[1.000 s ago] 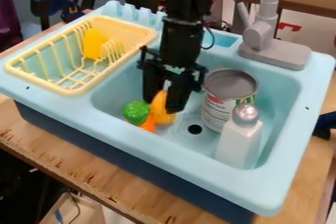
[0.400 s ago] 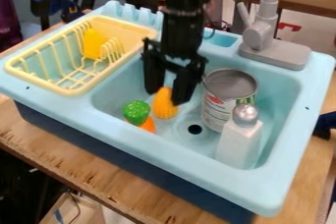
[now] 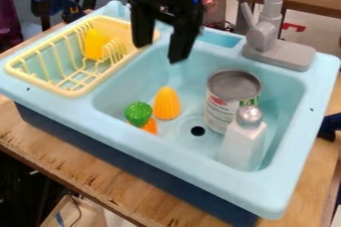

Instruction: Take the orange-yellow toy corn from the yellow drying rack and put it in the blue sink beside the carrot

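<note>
Black and spread apart, the pincer (image 3: pixel 158 52) is hanging empty above the sink's (image 3: pixel 286 191) back left part. Below, a yellow corn piece (image 3: pixel 167 104) is standing in the basin beside a green-topped, orange toy (image 3: pixel 139 114). Rightward, a can (image 3: pixel 233 96) and a white bottle (image 3: pixel 242 144) are crowding the basin; a yellow rack (image 3: pixel 73 91) is occupying the left side.

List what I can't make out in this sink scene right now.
All in the camera view:
Orange toy: partly hidden by the green toy; whether they are joined, I can't tell.
Can: lower right side hidden by the bottle; its finest label print is too small.
Sink: part of its far rim is behind the pincer.
Tan box: cut off by the bottom edge.
</note>
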